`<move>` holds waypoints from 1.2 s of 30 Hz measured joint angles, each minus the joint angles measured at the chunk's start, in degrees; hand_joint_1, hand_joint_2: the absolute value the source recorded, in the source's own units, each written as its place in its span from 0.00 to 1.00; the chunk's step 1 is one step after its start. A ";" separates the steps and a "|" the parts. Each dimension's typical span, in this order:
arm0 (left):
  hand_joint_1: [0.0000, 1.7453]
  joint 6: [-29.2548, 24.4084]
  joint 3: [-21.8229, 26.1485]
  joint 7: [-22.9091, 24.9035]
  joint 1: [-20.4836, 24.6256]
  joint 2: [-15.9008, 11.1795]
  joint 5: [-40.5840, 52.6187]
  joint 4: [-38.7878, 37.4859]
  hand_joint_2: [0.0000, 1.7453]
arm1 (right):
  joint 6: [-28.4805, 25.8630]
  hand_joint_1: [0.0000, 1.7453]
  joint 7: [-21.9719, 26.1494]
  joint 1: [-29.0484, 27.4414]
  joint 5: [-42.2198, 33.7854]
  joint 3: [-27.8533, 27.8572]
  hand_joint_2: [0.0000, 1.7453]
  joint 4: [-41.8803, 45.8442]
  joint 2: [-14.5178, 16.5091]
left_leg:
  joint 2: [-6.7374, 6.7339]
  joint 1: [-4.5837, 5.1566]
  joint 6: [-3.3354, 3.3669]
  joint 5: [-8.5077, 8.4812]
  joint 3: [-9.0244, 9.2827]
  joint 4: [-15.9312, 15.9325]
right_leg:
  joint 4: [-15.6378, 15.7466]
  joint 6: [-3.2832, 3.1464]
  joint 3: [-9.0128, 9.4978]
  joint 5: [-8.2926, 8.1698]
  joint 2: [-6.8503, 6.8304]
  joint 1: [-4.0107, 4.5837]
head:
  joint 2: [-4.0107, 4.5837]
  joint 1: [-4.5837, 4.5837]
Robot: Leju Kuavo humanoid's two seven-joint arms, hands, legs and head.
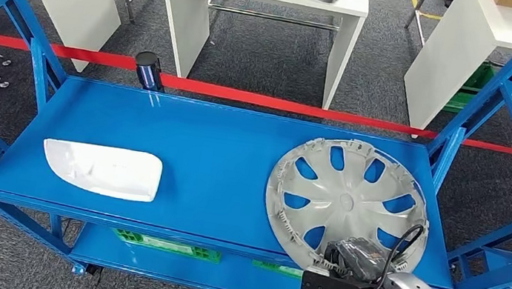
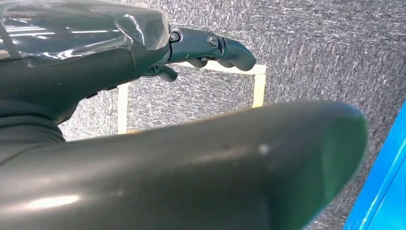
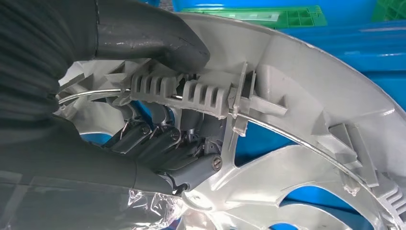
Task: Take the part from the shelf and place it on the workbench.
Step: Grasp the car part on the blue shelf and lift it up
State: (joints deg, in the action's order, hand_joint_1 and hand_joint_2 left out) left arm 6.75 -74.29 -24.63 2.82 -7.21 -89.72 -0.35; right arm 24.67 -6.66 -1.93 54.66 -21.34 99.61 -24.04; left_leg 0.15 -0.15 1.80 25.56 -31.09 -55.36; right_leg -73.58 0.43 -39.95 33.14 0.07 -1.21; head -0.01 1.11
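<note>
Blue shelf (hubcap, white cover)

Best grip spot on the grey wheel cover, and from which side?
The near rim of the wheel cover, from the shelf's open front. It lies flat, inner side up, its edge at the shelf lip; the right hand already wraps that rim, fingers through a spoke opening.
</note>
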 joint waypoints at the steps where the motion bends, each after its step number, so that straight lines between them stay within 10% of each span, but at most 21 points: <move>1: 0.00 0.00 0.00 -0.61 0.00 0.04 0.00 0.00 0.50 | -0.08 1.00 0.03 -0.06 -0.03 0.06 1.00 0.01 0.04 | 0.01 -0.01 -0.06 0.05 0.07 -0.05 | 2.60 0.48 1.27 -1.23 -0.01 -0.04 | 0.00 0.00; 3: 0.00 -0.01 0.00 -2.77 0.01 0.09 0.00 0.00 1.00 | -0.38 1.00 0.18 -0.24 -0.14 0.20 1.00 0.08 0.16 | 0.10 0.09 -0.45 0.33 0.13 -0.43 | 11.16 1.06 5.53 -4.37 -0.05 -0.08 | -0.01 0.00; 9: 0.00 -1.16 -0.21 -6.98 -0.04 -0.04 0.05 0.00 1.00 | -0.90 1.00 0.92 -0.41 -0.22 0.54 1.00 0.53 0.79 | 0.24 -0.01 -2.10 1.61 -0.31 -1.89 | 16.36 -1.02 8.20 -6.22 -0.03 0.05 | 0.00 0.14; 13: 0.00 -2.70 -0.85 -6.86 -0.10 0.02 0.04 0.00 1.00 | -1.30 1.00 1.70 -0.22 -0.71 0.56 1.00 0.56 1.28 | 0.15 -0.42 -3.09 8.08 -6.38 -14.66 | 16.42 -1.54 8.26 -6.37 -0.08 -0.04 | 0.01 0.42; 15: 0.00 -2.52 -0.95 -7.77 -0.21 0.15 0.01 0.00 1.00 | -2.14 1.00 2.64 -0.30 -2.28 0.66 1.00 0.55 1.45 | 0.15 -0.55 -3.17 8.31 -8.05 -17.79 | 16.40 -1.54 8.25 -6.35 -0.05 0.02 | 0.00 0.42; 20: 0.00 4.35 1.66 -12.39 -0.17 -0.04 0.00 -0.01 1.00 | -4.48 1.00 7.49 -0.66 -13.33 1.95 1.00 1.32 1.87 | 0.12 -0.25 -2.15 1.11 -0.75 -1.98 | 16.40 -1.24 8.19 -6.44 0.29 0.23 | 0.01 0.40; 24: 0.00 6.12 3.80 -13.18 -0.15 -0.16 0.00 -0.02 1.00 | -4.94 1.00 8.61 -0.90 -16.20 2.13 1.00 2.25 2.28 | 0.10 -0.06 -0.88 0.58 -0.23 -0.52 | 16.08 -0.17 7.66 -6.22 0.30 0.16 | 0.00 0.34; 30: 0.00 4.73 6.17 -14.65 0.13 -0.01 0.03 0.00 1.00 | -5.84 1.00 15.23 -0.42 -26.19 2.64 1.00 2.62 3.02 | 0.01 -0.05 -0.02 -0.08 -0.06 0.15 | -0.60 -0.19 -0.74 0.02 0.20 0.08 | 0.00 0.07; 33: 0.00 3.94 6.27 -15.17 0.54 0.25 0.07 0.01 1.00 | -5.73 1.00 20.40 1.89 -35.23 2.34 1.00 3.43 4.41 | -0.03 -0.17 -0.54 0.28 -0.09 -0.47 | 8.26 1.54 3.16 -4.13 0.11 -0.50 | 0.01 0.01; 36: 0.00 2.76 6.28 -15.31 0.62 0.54 0.02 0.02 1.00 | -4.97 1.00 23.58 5.15 -43.06 1.88 1.00 4.35 5.92 | -0.06 0.05 -1.57 0.96 -0.77 -1.71 | 15.07 1.00 6.31 -6.52 0.21 -0.48 | -0.01 0.07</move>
State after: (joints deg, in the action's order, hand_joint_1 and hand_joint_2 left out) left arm 9.52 -68.01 -39.94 3.45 -6.67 -89.71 -0.33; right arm 19.70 16.92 3.23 11.60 -19.46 103.96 -18.12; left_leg 0.09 -0.10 0.22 26.51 -31.86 -57.07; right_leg -58.51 1.43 -33.64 26.62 0.28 -1.70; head -0.01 1.18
